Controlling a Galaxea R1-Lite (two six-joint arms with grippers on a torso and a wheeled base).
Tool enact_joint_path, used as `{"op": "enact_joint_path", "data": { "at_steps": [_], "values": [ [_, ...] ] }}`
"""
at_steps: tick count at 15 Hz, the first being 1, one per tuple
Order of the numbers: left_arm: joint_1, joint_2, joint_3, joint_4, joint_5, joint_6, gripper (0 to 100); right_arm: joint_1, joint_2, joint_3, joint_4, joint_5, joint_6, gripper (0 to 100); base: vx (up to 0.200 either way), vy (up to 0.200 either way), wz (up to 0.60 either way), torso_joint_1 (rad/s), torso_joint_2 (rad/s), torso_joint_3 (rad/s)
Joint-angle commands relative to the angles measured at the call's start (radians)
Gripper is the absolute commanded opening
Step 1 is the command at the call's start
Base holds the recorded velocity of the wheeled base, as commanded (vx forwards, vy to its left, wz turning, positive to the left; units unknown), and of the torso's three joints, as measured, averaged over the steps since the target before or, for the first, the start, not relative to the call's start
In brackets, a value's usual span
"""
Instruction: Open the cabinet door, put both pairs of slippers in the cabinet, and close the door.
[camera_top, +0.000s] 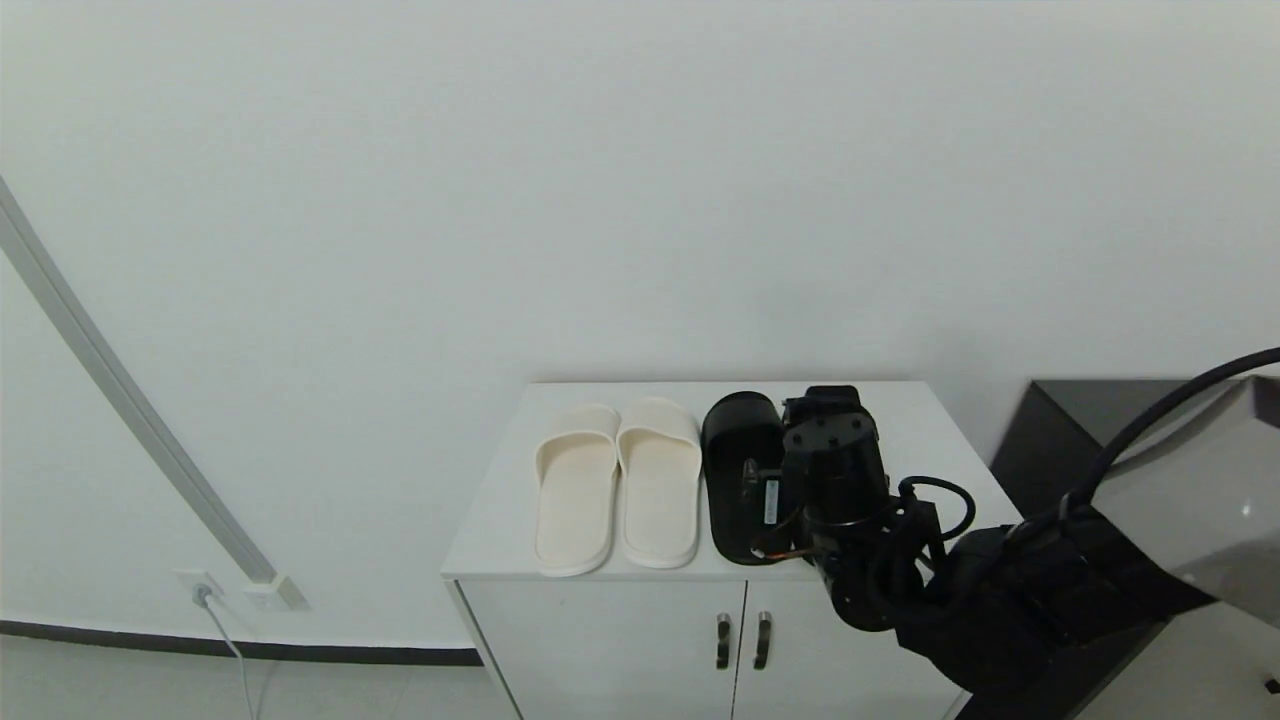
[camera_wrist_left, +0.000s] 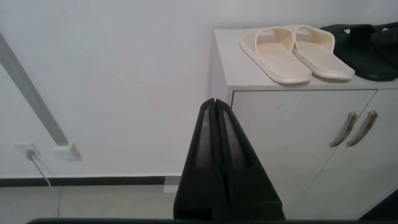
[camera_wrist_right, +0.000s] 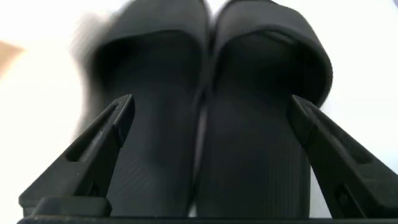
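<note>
From the head, we are seeing white slippers and black slippers lying side by side atop the cabinet, its doors shut, the right gripper over the black pair. Left wrist: the left gripper is holding its jaws together beside the cabinet. Right wrist: jaws apart, straddling the black slippers.

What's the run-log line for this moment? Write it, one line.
cabinet doors shut | white slippers, black slippers on cabinet top | right gripper open, jaws flanking black slippers | left gripper shut, touching nothing
</note>
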Motion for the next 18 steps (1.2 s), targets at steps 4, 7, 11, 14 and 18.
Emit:
{"op": "enact_joint_path", "data": {
  "at_steps": [4,7,11,14,18],
  "values": [
    [0.000,0.000,0.000,0.000,0.000,-0.002,0,-0.071,0.151,-0.147,-0.002,0.003,-0.029,100,0.000,0.000,0.00,0.000,0.00,0.000],
    [0.000,0.000,0.000,0.000,0.000,-0.002,0,-0.092,0.195,-0.224,-0.002,0.004,-0.032,100,0.000,0.000,0.00,0.000,0.00,0.000],
    [0.001,0.000,0.000,0.000,0.000,-0.002,0,-0.114,0.224,-0.257,-0.033,0.004,-0.047,100,0.000,0.000,0.00,0.000,0.00,0.000],
    [0.001,0.000,0.000,0.000,0.000,-0.002,0,-0.117,0.228,-0.254,-0.048,0.006,-0.065,0,0.000,0.000,0.00,0.000,0.00,0.000],
    [0.000,0.000,0.000,0.000,0.003,-0.002,0,-0.125,0.188,-0.241,-0.056,0.007,-0.068,0,0.000,0.000,0.00,0.000,0.00,0.000]
  ]
}}
